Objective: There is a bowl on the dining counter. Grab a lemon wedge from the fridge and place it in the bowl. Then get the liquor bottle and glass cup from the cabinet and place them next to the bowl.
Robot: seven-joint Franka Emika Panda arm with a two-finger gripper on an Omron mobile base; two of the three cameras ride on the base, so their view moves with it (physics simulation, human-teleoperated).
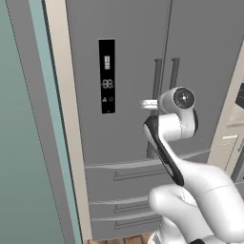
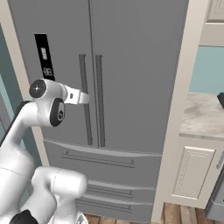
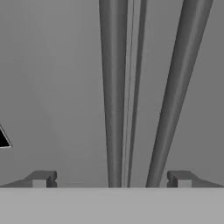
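Early in the task, by the look of it: fridge shut, both doors closed, nothing yet fetched. Lemon wedge presumably inside, behind those doors; bowl, liquor bottle and glass cup yet to be dealt with, so nearly everything left to do. Probably reaching for a door handle as the opening step.

Jaws spread wide, holding nothing, aimed squarely at the fridge front, close before the two handles without touching either. Fingertips set well apart, straddling both bars.

Counted on the fridge: two upper doors, two long vertical handles side by side at the centre seam, one black display panel on the left door, drawers below with horizontal pulls. One arm, one pair of jaws.
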